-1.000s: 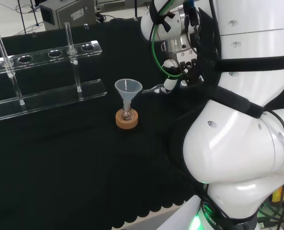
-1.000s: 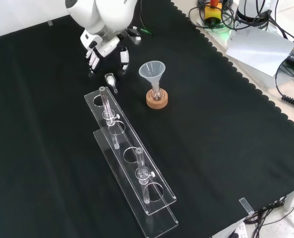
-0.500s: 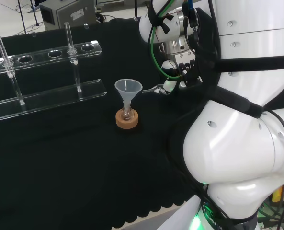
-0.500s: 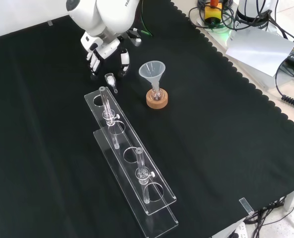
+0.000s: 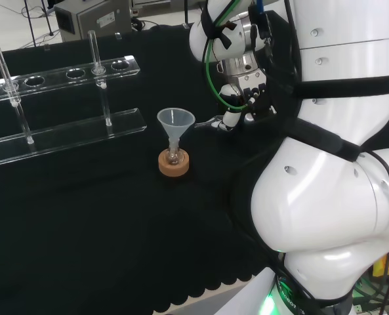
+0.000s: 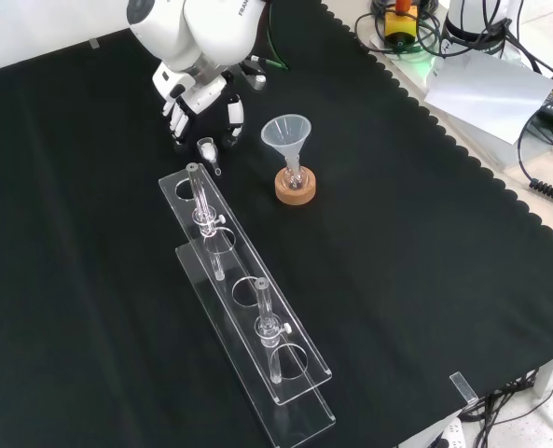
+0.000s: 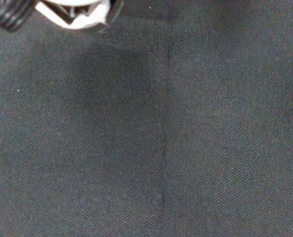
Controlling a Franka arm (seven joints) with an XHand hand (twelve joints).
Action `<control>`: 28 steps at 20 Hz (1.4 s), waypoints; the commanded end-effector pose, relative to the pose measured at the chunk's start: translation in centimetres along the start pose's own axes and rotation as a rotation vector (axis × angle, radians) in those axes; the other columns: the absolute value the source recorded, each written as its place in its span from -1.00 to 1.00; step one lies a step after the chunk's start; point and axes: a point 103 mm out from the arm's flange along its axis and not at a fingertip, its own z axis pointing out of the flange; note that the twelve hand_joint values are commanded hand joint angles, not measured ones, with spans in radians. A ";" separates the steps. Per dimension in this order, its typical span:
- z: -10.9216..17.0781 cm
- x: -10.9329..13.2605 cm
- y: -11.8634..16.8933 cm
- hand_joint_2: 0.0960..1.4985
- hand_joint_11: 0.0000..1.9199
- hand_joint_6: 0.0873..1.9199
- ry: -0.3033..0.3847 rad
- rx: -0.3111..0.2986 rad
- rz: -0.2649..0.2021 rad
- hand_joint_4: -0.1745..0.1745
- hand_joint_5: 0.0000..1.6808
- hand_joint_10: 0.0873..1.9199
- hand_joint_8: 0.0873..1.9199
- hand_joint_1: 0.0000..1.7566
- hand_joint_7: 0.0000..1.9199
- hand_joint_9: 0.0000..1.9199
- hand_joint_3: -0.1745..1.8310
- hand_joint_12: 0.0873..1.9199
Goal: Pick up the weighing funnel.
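The weighing funnel [image 6: 208, 151], a small clear scoop with a short stem, lies on the black cloth just above the rack's far end in the front view. The hand [image 6: 201, 93] hangs right over it, open, with its fingers [image 6: 177, 138] to the left of the piece and its thumb to the right, tips close to the cloth. In the head view the hand [image 5: 236, 113] sits just right of the weighing funnel [image 5: 213, 122]. The wrist view has black cloth and a blurred white part of the hand [image 7: 72, 12].
The big funnel [image 6: 286, 131] stands in a small flask on a cork ring [image 6: 295, 189], a short way right of the weighing funnel in the front view. A clear tube rack [image 6: 248, 308] with two glass tubes runs down the cloth toward the front.
The hand has come down and slightly toward the weighing funnel, so its fingertips now flank the piece. The weighing funnel has stayed put.
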 end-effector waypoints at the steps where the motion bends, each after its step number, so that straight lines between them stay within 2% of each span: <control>1: 0.2 0.1 0.4 -0.29 -0.64 -0.44 -0.006 -0.004 -0.001 -0.40 -0.45 -0.44 -0.32 0.03 -0.58 -0.31 -0.20 0.35; 16: 0.9 0.4 1.2 -0.29 -0.63 -0.38 -0.008 -0.007 -0.010 -0.34 -0.39 -0.44 -0.32 0.04 -0.58 -0.30 -0.18 0.35; 18: 0.9 0.6 1.2 -0.29 -0.63 -0.32 -0.013 -0.006 -0.006 -0.30 -0.35 -0.45 -0.32 0.05 -0.57 -0.30 -0.17 0.35; 21: 0.8 0.6 1.2 -0.25 -0.62 -0.18 -0.019 -0.009 0.003 -0.03 -0.11 -0.44 -0.32 0.05 -0.55 -0.27 -0.16 0.35; 22: 0.8 0.5 1.1 -0.14 -0.61 -0.11 -0.021 -0.014 0.006 0.36 0.03 -0.45 -0.32 0.10 -0.53 -0.26 -0.22 0.35; 23: 0.7 0.4 1.1 -0.09 -0.60 -0.06 -0.020 -0.020 0.008 0.66 0.14 -0.46 -0.33 0.15 -0.51 -0.24 -0.22 0.34; 24: 0.6 0.2 1.0 -0.08 -0.58 -0.01 -0.016 -0.027 0.008 0.83 0.20 -0.48 -0.34 0.17 -0.48 -0.21 -0.20 0.33; 26: 0.2 0.0 0.9 -0.09 -0.56 0.05 -0.014 -0.032 0.011 0.97 0.24 -0.50 -0.36 0.20 -0.45 -0.17 -0.14 0.32; 28: -0.5 -0.3 0.7 -0.09 -0.54 0.07 -0.007 -0.041 0.012 1.00 0.25 -0.50 -0.36 0.20 -0.44 -0.15 -0.12 0.32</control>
